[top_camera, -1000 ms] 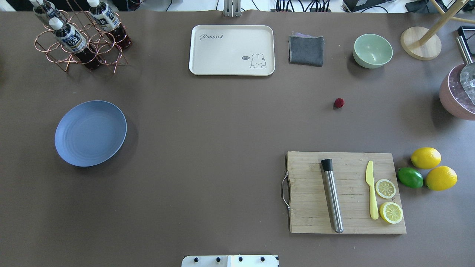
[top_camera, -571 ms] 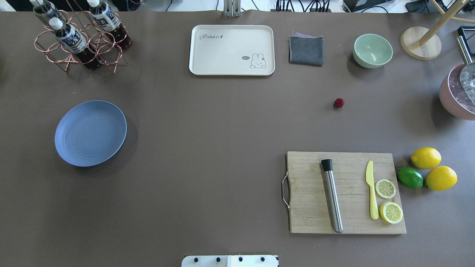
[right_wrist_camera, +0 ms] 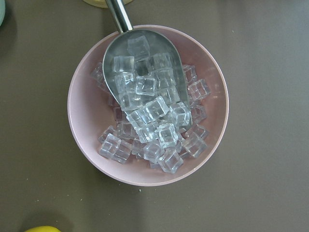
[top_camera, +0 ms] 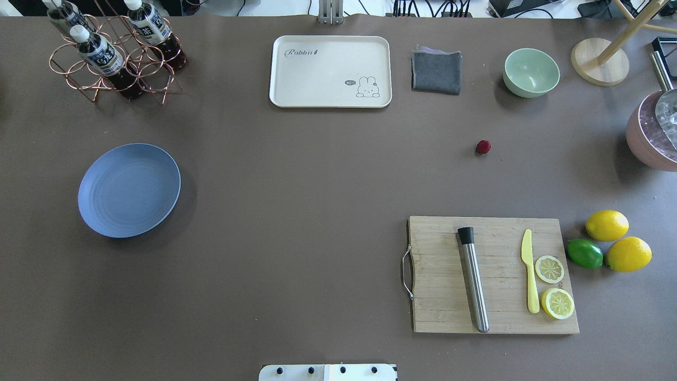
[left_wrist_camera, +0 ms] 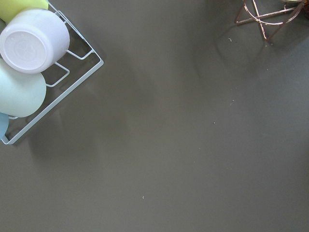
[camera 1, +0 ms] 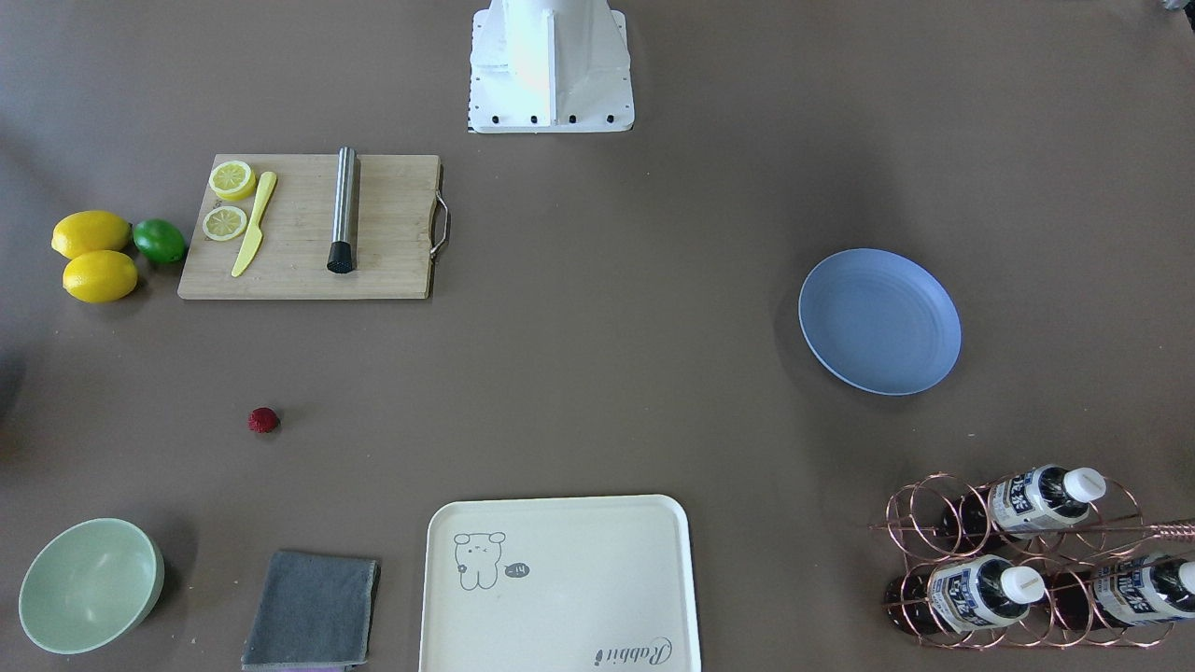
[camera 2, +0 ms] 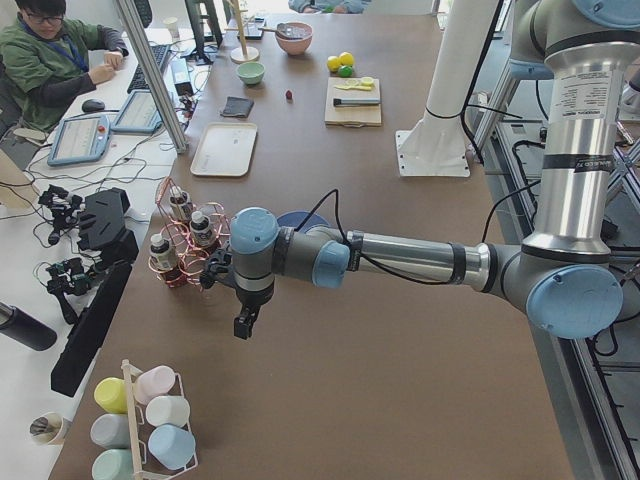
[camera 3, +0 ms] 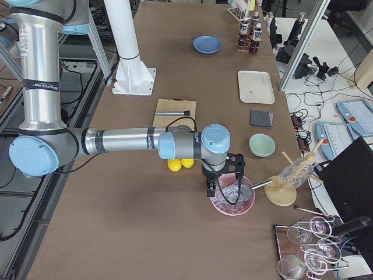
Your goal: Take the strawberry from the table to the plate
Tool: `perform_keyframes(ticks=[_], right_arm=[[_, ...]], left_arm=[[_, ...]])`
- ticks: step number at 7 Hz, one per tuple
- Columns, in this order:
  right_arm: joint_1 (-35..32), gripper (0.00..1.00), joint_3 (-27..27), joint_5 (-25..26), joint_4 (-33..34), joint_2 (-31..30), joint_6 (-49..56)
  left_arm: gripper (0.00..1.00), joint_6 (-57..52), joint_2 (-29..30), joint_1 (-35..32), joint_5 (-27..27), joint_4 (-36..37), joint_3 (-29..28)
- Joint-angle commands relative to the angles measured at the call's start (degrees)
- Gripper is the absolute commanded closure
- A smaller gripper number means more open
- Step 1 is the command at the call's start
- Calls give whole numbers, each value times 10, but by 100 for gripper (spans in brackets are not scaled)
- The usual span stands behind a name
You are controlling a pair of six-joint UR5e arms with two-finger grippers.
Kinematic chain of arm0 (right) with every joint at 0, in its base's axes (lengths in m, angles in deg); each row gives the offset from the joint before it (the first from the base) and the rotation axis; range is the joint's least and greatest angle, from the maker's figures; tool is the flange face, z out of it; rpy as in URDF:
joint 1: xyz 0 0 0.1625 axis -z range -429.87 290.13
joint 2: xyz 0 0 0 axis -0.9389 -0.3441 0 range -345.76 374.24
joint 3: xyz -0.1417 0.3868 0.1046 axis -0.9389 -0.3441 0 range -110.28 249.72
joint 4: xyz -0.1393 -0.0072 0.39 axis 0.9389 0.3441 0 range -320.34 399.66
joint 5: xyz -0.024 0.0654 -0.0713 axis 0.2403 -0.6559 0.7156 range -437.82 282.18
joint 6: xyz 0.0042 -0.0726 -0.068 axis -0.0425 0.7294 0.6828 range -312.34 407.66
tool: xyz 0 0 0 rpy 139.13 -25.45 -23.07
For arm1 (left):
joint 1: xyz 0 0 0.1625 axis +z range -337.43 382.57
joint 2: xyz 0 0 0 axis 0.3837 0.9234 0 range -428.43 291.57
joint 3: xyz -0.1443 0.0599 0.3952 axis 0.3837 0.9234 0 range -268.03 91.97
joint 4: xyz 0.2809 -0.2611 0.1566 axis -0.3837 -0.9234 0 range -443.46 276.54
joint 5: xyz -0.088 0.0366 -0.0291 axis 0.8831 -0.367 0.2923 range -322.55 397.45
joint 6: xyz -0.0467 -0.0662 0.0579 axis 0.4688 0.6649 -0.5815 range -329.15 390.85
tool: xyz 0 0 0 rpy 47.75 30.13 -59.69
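The strawberry [top_camera: 483,147] [camera 1: 263,420] is a tiny dark-red berry lying alone on the brown table [top_camera: 317,211], right of centre in the overhead view. The blue-grey plate [top_camera: 129,189] [camera 1: 879,320] sits empty far off at the table's left. Neither gripper shows in the overhead or front views. In the exterior left view my left gripper [camera 2: 243,325] hangs near the bottle rack, well off from the plate. In the exterior right view my right gripper [camera 3: 211,189] hovers over a pink ice bowl [right_wrist_camera: 147,104]. Whether either is open or shut I cannot tell.
A cutting board [top_camera: 492,274] holds a steel muddler, a yellow knife and lemon slices, with lemons and a lime [top_camera: 584,253] beside it. Along the far edge stand a cream tray [top_camera: 330,70], grey cloth [top_camera: 436,71], green bowl [top_camera: 531,72] and copper bottle rack [top_camera: 113,53].
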Motion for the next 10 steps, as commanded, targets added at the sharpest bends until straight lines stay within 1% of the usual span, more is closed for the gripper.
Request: perform_keyframes(ticks=[1, 2, 3, 4, 5, 6, 7, 9, 10], right_arm=[[0, 0, 3, 0, 0, 0, 0], [0, 0, 2, 0, 0, 0, 0], [0, 0, 3, 0, 0, 1, 0], [0, 0, 5, 0, 0, 1, 0], [0, 0, 8, 0, 0, 1, 1], [0, 0, 15, 0, 0, 1, -1], [0, 0, 15, 0, 0, 3, -1], [0, 0, 16, 0, 0, 5, -3], [0, 0, 17, 0, 0, 5, -3]], left_arm=[[2, -4, 3, 1, 0, -1, 1], [2, -2, 7, 1, 1, 0, 10], [2, 1, 10, 2, 27, 0, 23], [2, 1, 26, 6, 61, -5, 24], [2, 55, 43, 14, 62, -14, 18], [2, 137, 53, 28, 62, -28, 22], [2, 179, 49, 41, 57, -85, 13], [2, 214, 46, 61, 61, -189, -3], [2, 234, 47, 88, 61, -212, -6]])
